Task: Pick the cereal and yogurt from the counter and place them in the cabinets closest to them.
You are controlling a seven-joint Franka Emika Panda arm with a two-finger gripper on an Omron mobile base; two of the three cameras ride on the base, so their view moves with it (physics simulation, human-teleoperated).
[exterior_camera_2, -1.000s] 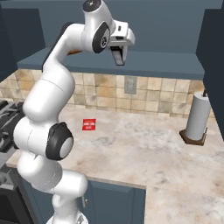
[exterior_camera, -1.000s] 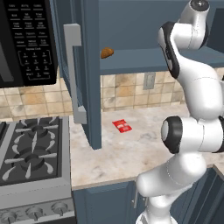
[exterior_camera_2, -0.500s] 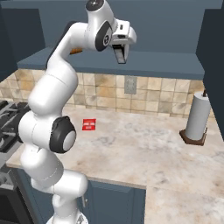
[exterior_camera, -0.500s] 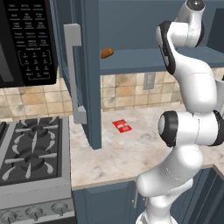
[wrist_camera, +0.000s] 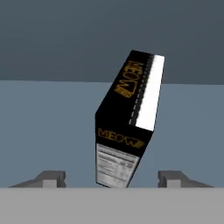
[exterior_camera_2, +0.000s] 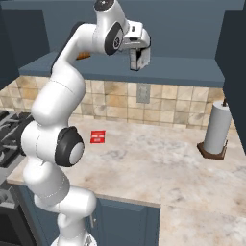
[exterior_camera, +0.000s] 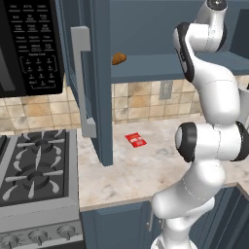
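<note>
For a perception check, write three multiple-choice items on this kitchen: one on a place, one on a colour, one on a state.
1. The red packet lies on: A the counter; B the stove; C the shelf.
2. The box has lettering in: A green; B orange; C pink.
3. The gripper is: A shut on the box; B open; C shut on nothing.
Answers: 1 A, it lies flat on the stone top; 2 B, orange words on black; 3 B, both fingertips stand clear of the tilted box.

Glossy white rounded arm segments, dark grey round joint caps, and a white-and-grey end effector (exterior_camera_2: 140, 61) with dark fingertips.
</note>
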